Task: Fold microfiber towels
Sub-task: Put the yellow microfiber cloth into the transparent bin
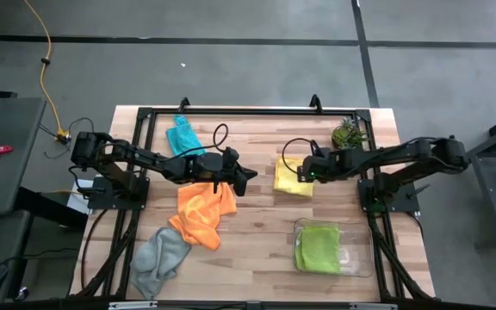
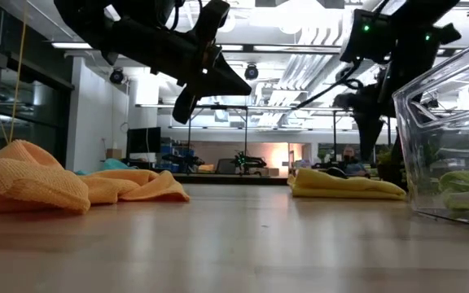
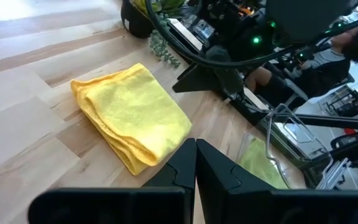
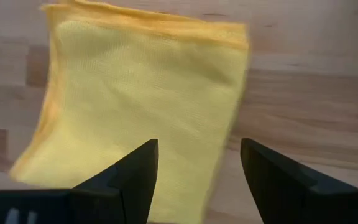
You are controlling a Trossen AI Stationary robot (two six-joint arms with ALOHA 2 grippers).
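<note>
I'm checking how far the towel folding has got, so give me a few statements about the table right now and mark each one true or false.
1. The yellow towel lies folded on the table. True.
2. The right gripper is clamped on the yellow towel. False: its fingers stand open just above it, holding nothing.
3. The lime green towel sits inside the clear tray. True.
4. The orange towel is neatly folded. False: it lies crumpled.
5. The left gripper is shut and empty. True.
6. The grey towel lies on top of the teal towel. False: they lie apart.
</note>
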